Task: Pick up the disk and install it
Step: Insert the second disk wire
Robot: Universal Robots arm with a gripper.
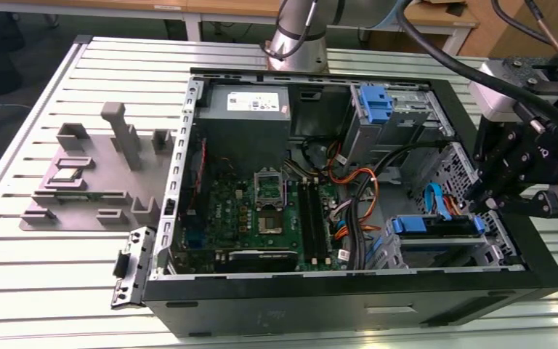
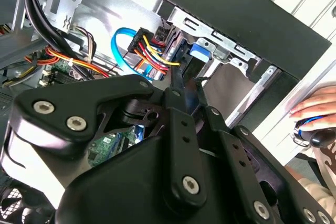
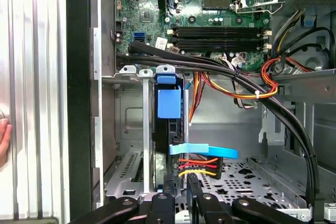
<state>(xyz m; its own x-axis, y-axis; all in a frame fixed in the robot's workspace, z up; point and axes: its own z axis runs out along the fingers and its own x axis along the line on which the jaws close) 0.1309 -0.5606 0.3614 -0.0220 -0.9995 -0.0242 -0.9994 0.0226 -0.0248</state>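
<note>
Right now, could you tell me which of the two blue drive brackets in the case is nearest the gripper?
The lower one, the disk sitting in the bay beside the gripper, with cables plugged in. The other blue bracket sits at the case's far end, near the grey box.

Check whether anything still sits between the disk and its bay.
Nothing visible does. The disk already stands in its bay inside the computer case, cables plugged into its end. The gripper hangs just above those cables.

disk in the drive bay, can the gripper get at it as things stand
Probably yes. The gripper hangs just beside the disk in its bay, and the case side is open. The blue cable and coloured wires at the disk's connector end crowd the approach.
</note>
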